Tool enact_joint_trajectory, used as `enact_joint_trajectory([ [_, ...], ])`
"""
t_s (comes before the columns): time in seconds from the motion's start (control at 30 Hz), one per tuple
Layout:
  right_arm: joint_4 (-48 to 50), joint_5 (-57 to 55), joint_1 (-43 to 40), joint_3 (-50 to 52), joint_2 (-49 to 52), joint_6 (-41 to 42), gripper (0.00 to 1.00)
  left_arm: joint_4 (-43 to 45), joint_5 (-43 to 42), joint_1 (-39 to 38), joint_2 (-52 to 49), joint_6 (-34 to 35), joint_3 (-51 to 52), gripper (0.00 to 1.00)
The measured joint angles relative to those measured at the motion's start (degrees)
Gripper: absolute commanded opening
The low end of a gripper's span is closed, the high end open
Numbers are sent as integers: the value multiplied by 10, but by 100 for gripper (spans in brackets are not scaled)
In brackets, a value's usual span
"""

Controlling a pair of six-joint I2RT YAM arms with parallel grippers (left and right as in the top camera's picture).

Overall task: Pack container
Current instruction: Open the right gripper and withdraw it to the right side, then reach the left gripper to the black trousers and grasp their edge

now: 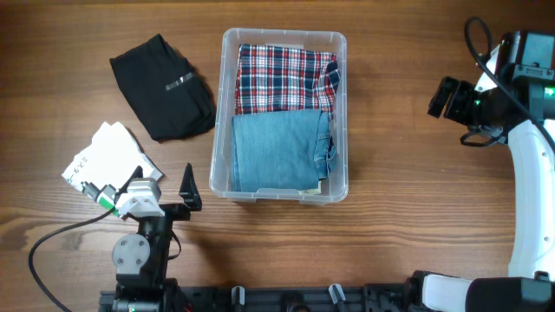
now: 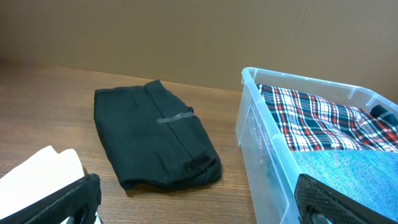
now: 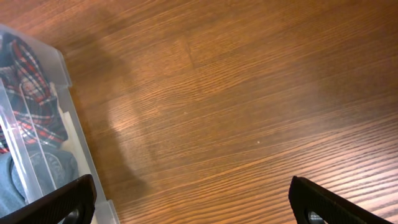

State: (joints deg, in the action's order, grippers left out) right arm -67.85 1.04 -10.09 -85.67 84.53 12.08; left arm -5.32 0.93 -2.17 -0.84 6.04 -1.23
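A: Container [image 1: 224, 113] sat mid-table in the overhead. Shirt [image 1: 284, 78] was in its far half and jeans [image 1: 276, 152] in the near half, both flat. Black garment [image 1: 165, 87] lay left of it, apart. White item [image 1: 108, 156] lay by the left gripper [image 1: 163, 189].
B: Grippers?
A: Left was near the front edge, spread wide, nothing held. Right gripper [image 1: 440, 98] was well right of the container. Its opening didn't read from above.
B: Left wrist?
A: Fingers [image 2: 68, 199] sat at the bottom corners, so the jaws were wide and empty. Black garment [image 2: 155, 137] was dead ahead, folded, with a ridge running lengthwise. Container [image 2: 255, 143] wall was just right of it. White item [image 2: 43, 171] was beside the left finger. Couldn't tell what it was.
B: Right wrist?
A: Fingers [image 3: 62, 202] were wide there too, nothing gripped, bare table [image 3: 249, 93] between them. Container [image 3: 62, 71] corner showed at the left edge.
B: So the black one was next?
A: That was my read, and it looked like the left arm's job. I'd pinch across the whole folded stack near its middle so the layers rise together. Then lift clear of the rim and lay it flat on the jeans. The risk was catching only the top layer. It would unfold and drape over the wall.
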Motion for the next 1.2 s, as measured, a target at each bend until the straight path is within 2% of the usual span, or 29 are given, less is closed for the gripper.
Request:
enact_joint_trajectory([
  [0.6,10,0,0,0,0,0,100,0,0,0,0,0,0,100],
  [0.7,10,0,0,0,0,0,100,14,-35,0,0,16,1,100],
  [0.8,10,0,0,0,0,0,100,60,-128,0,0,42,-3,100],
  [0.9,10,0,0,0,0,0,100,-17,-143,0,-14,79,-44,100],
  [1.03,13,0,0,0,0,0,100,-142,-129,0,-132,108,-206,100],
  [1.13,13,0,0,1,0,0,100,-265,-126,0,-294,108,-360,100],
  [1.2,13,0,0,2,0,0,100,-366,-121,0,-442,96,-511,100],
])
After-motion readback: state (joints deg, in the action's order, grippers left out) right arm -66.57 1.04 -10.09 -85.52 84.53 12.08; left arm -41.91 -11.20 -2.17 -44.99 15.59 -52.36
